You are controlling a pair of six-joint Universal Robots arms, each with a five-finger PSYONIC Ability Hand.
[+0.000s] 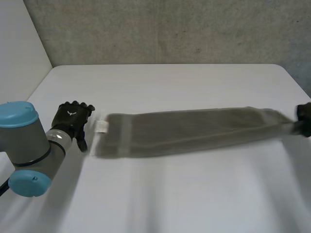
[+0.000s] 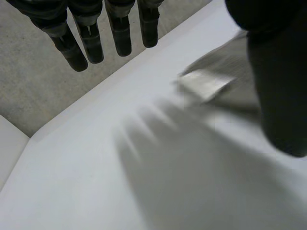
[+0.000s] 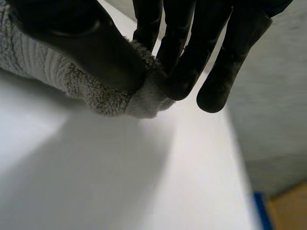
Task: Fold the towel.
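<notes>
The left arm, a grey joint with light-blue caps, sits closest to the head view. It ends in the left hand, which hangs over the tabletop just beside one short end of the towel. In the left wrist view this hand is released: its fingers hang straight and apart and hold nothing. Its thumb stands near the towel's end, and I cannot tell whether it touches the cloth. A small white label juts from that end toward the hand, and it also appears beside the thumb.

The towel is grey and looped in texture, drawn out in one long narrow band across the middle of the tabletop. Its far end narrows into the right hand at the table's right side. In the right wrist view that hand grasps the bunched end of the towel, pinching it between the thumb and fingertips just above the surface.

The tabletop is white and smooth. Behind it stands a rough grey wall, with a plain white panel at the left.
</notes>
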